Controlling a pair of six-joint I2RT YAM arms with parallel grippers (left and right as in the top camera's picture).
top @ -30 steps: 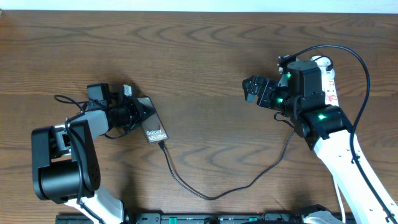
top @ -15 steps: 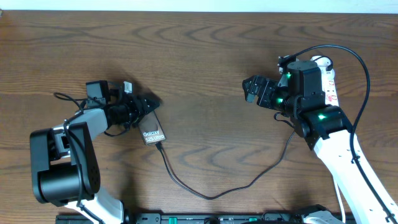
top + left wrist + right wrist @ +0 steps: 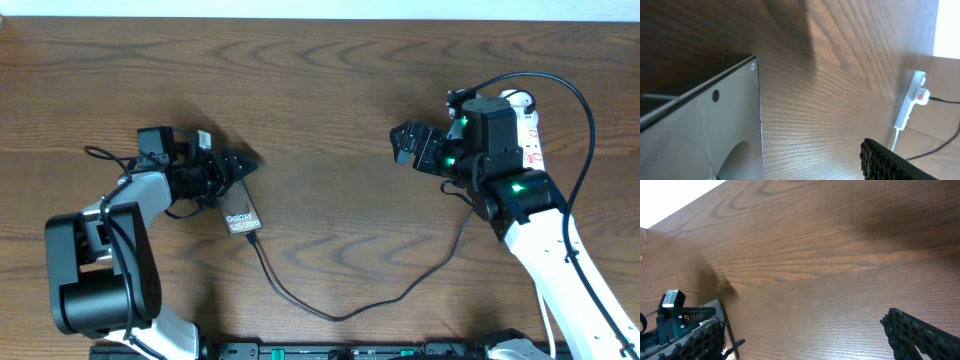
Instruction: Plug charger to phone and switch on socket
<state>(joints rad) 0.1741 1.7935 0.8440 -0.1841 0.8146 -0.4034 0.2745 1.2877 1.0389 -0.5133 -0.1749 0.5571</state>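
Left tool (image 3: 235,168) sits over the upper end of the phone (image 3: 240,215). In the left wrist view we see one finger (image 3: 880,160), standing clear of the phone's edge with bare wood between. The phone's glossy face hides the other finger. We read these jaws as apart, not clamped.

The phone rests with its upper end tilted up off the wooden surface (image 3: 330,90), left of centre, with its lettering up and angled slightly.

The charger's plug tip (image 3: 254,238) meets the phone's lower end, and from overhead it looks seated. The thin black charger cable (image 3: 330,315) loops down toward the near edge, then climbs right toward the right arm.

Right tool (image 3: 400,145) hangs above bare wood right of centre, well apart from the phone. Its fingers (image 3: 920,330) are spread wide with nothing between them.

The socket (image 3: 533,140), a white power strip, lies at the far right, partly covered by the right arm. The left wrist view shows a red switch (image 3: 921,95) on it. We cannot tell the switch position.
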